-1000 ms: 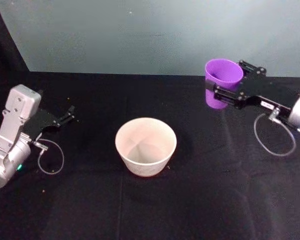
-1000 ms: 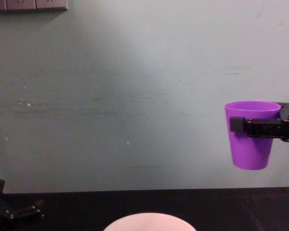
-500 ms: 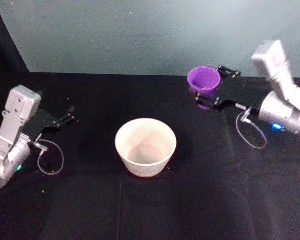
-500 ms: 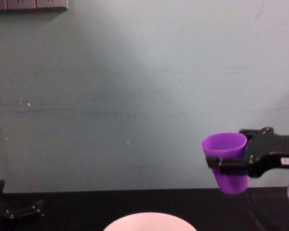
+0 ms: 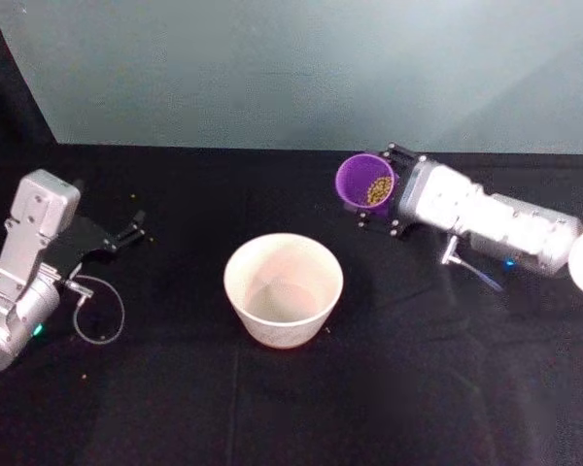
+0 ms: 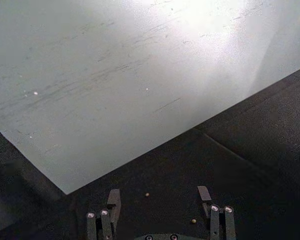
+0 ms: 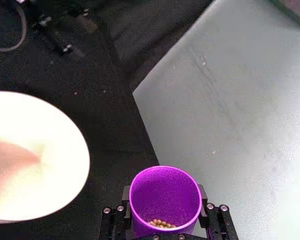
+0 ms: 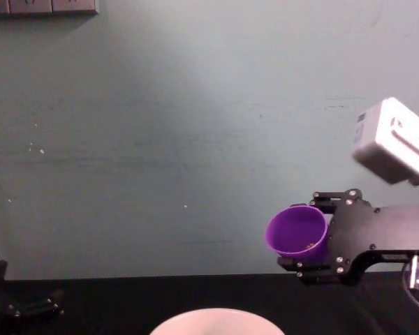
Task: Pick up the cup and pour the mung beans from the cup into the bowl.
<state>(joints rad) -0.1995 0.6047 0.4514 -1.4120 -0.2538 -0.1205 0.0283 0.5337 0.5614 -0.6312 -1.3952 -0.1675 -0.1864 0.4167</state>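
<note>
Right claw (image 5: 373, 186) pinches the cup (image 5: 355, 180), held tipped above and right of the bowl (image 5: 283, 234); mung beans (image 5: 377, 190) sit inside it, so your pickup is done, pouring isn't. Left claw (image 5: 136, 225) rests spread, far left of the bowl.

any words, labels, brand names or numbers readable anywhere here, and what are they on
No readable text anywhere.
cup, held in the right tool to the right of the bowl: plain purple, no print.
bowl: plain, no marking.
left tool, parked on the left: no legible label.
wall plates, top left of the chest view: no legible marking.
</note>
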